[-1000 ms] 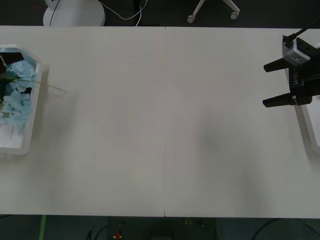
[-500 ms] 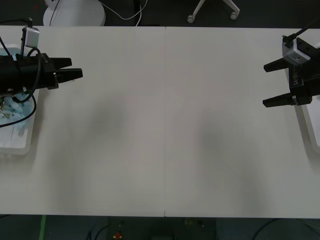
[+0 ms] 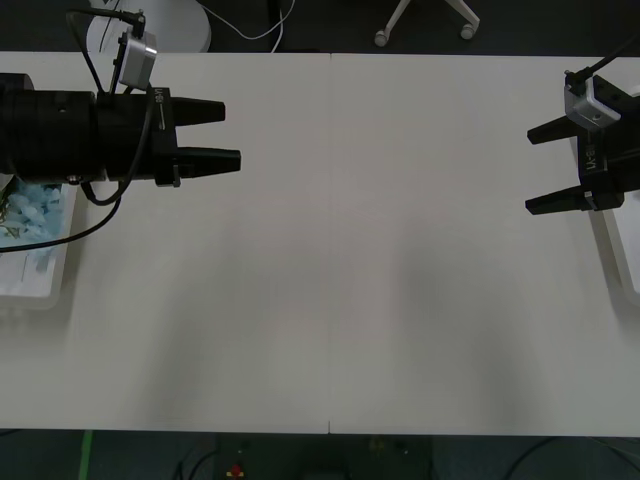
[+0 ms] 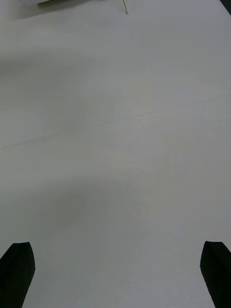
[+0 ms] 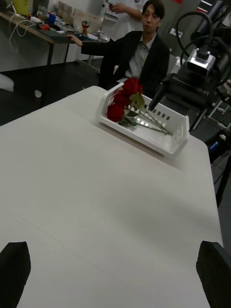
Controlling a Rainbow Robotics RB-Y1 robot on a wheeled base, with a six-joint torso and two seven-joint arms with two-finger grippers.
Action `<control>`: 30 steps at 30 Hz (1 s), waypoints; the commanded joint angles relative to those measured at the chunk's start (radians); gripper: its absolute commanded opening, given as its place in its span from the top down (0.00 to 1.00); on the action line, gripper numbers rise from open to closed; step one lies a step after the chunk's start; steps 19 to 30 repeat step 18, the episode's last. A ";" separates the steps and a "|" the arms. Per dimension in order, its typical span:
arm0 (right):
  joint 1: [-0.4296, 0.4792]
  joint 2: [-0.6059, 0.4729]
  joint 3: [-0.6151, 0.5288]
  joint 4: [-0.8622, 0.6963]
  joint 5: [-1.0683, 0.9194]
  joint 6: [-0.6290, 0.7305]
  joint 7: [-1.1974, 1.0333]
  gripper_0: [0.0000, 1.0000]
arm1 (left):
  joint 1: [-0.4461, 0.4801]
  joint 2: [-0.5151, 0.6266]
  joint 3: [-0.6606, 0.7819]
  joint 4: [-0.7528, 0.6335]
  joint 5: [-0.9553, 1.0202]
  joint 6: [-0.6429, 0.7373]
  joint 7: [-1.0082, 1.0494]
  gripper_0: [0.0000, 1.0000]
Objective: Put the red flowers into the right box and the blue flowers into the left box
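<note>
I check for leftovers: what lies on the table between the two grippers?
Nothing: between left gripper and right gripper, the front view shows bare table.

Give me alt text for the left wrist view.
Three red flowers lie in the right box at the far end of a white table, with the right gripper beside it. The left gripper is open.
</note>
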 commanded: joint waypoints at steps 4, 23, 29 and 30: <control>-0.025 -0.002 -0.003 -0.022 -0.009 -0.007 -0.015 0.00 | -0.031 0.072 -0.049 -0.100 0.022 -0.027 -0.024 0.00; -0.025 -0.002 -0.003 -0.022 -0.009 -0.007 -0.015 0.00 | -0.031 0.069 -0.052 -0.100 0.019 -0.030 -0.019 0.00; -0.025 -0.002 -0.003 -0.022 -0.009 -0.007 -0.015 0.00 | -0.031 0.069 -0.052 -0.100 0.019 -0.030 -0.019 0.00; -0.025 -0.002 -0.003 -0.022 -0.009 -0.007 -0.015 0.00 | -0.031 0.069 -0.052 -0.100 0.019 -0.030 -0.019 0.00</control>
